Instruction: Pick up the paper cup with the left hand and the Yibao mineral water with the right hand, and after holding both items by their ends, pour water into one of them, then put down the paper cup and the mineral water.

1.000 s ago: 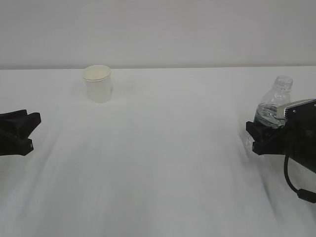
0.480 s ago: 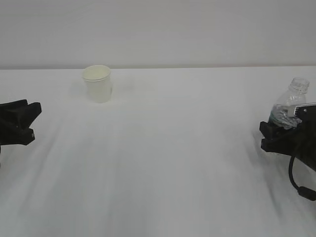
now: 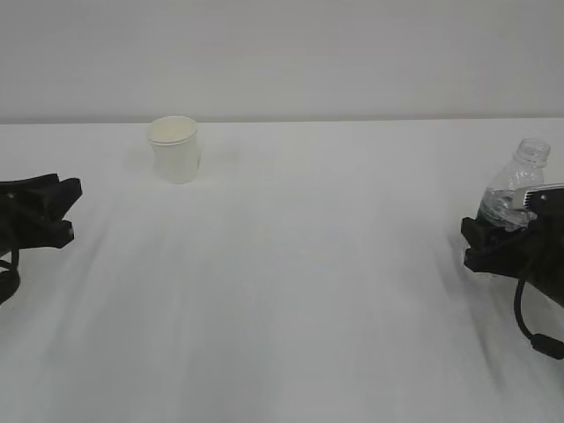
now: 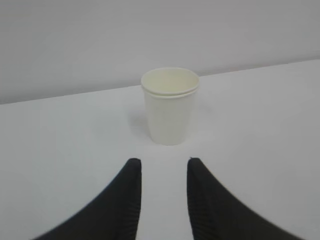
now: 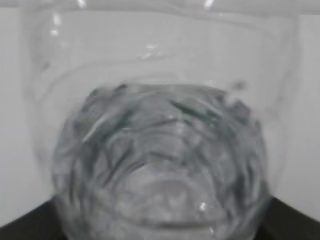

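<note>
right claw [image 3: 477, 245] pinches the capless clear plastic bottle [image 3: 514, 183], tilted, so it may spill; left claw [image 4: 164, 167], narrowly spread, could topple the off-white paper cup [image 4: 170, 106].

You had an off-white, unpatterned paper cup [image 3: 174, 149] at far left on a plain white table [image 3: 291, 264]. At right stood the Yibao mineral water [image 3: 514, 184], clear plastic with dark green flecks. Both grippers, left hand [image 3: 69, 210] and right hand [image 3: 471, 242], were black, the left's fingers [image 4: 125, 200] finely ribbed.
</note>
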You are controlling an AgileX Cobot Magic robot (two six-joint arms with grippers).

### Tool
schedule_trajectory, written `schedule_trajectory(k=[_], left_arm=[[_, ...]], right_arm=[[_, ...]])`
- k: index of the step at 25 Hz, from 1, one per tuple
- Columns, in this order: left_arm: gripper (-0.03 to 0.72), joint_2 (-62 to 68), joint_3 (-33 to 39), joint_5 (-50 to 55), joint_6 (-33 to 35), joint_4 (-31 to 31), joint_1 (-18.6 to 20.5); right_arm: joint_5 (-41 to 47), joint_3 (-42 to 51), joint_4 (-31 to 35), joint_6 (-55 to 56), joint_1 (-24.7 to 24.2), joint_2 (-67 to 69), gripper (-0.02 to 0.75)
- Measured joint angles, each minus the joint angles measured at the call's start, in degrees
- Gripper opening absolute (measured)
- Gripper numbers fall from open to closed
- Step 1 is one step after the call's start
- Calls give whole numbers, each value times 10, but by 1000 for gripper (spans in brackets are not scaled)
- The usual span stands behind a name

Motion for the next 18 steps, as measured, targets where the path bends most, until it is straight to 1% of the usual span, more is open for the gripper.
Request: schedule_trajectory(k=[3,6,7,9,11,12,15,18], left_arm=[[223,41,-31,0,1,20,0],[274,70,-53,0,1,35,0],[316,78,-60,0,1,36,0],[426,89,-68,0,1,38,0],[557,97,-73,0,1,37,0],[601,98,-74,0,1,36,0],[651,101,-77,0,1,32,0],[663,116,-103,0,1,52,0]], right_arm=[[0,0,-5,0,0,0,447],[0,0,-8,0,0,0,447],[0,0,-11,0,0,0,447],[0,0,-12,0,0,0,447],[0,0,-13,0,0,0,447],[1,0,-13,0,0,0,447],[1,0,-17,0,0,0,447],[1,0,-19,0,0,0,447]])
